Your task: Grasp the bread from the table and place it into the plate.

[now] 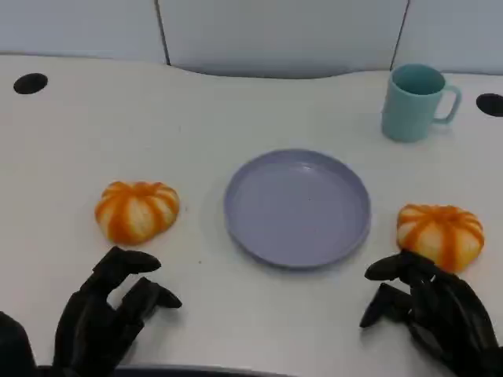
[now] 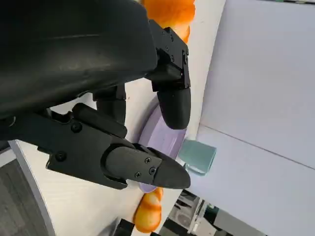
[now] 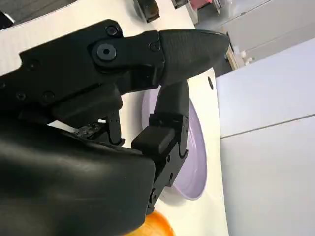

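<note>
As seen from the head, a plate [image 1: 297,206] lies mid-table between two buns, left bun [image 1: 137,210] and right bun [image 1: 440,234], a mug [image 1: 416,101] behind; left hand [image 1: 106,310] and right hand [image 1: 431,306] hover near the front edge, fingers apart, holding nothing, the right just beside its bun. While both wrist views are tilted, the left shows spread fingers [image 2: 173,105] over bare table, and the right shows parted fingers [image 3: 170,128] over bare table too, the plate beyond them in both.

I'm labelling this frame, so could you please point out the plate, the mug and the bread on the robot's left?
plate [image 1: 297,208]: head view, centre of its bare purple base.
mug [image 1: 410,106]: head view, teal outer wall.
left bread [image 1: 137,210]: head view, middle of its striped orange top.
</note>
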`<state>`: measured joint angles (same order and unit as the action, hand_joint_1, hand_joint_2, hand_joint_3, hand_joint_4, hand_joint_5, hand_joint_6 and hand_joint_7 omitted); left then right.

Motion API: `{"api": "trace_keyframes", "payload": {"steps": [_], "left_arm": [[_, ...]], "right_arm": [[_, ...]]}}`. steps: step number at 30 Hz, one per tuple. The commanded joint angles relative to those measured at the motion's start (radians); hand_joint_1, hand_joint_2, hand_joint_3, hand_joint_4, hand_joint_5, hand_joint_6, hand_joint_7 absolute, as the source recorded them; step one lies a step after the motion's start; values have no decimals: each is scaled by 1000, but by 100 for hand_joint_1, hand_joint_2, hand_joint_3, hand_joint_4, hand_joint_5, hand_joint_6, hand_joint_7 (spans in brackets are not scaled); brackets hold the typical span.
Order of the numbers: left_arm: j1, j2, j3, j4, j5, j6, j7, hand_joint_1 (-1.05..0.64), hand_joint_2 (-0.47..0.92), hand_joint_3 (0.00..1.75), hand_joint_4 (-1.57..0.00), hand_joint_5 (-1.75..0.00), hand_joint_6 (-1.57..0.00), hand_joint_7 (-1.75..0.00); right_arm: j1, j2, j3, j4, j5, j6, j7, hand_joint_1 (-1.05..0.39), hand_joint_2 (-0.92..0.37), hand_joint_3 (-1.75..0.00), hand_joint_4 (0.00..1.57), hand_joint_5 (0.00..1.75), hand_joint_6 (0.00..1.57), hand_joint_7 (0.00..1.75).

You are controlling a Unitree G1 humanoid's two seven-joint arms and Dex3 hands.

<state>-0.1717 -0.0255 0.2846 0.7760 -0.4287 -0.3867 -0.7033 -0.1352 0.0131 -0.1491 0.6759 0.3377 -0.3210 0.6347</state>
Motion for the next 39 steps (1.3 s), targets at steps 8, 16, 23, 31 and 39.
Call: {"api": "trace_keyframes", "payload": {"steps": [8,16,23,31,39], "left_arm": [[1,21,4,-1,9,-26,-1,-65,92,12,-34,-175,-24,-147],[-3,56,-33,-6,132,-212,51,-58,92,25,-23,-174,-21,-140],[4,88,-76,-98,162,-249,61,-55,92,10,-17,-159,-30,-103],[-4,225,-143,-233,504,-343,302,-66,92,13,-15,-118,-43,-40],[-58,374,-216,-339,863,-272,566,-77,92,17,-2,-86,-34,-14]], "right_arm": [[16,-7,-3,7,-8,5,-5,-44,-92,-37,67,148,70,103],[30,-3,3,-18,-8,24,-19,-45,-92,-36,68,148,71,103],[31,-2,1,-15,4,24,-3,-45,-92,-35,68,149,71,101],[56,3,13,-76,-8,64,-41,-44,-92,-36,67,150,71,103],[57,6,11,-71,-1,61,-31,-44,-92,-36,68,150,70,105]]}}
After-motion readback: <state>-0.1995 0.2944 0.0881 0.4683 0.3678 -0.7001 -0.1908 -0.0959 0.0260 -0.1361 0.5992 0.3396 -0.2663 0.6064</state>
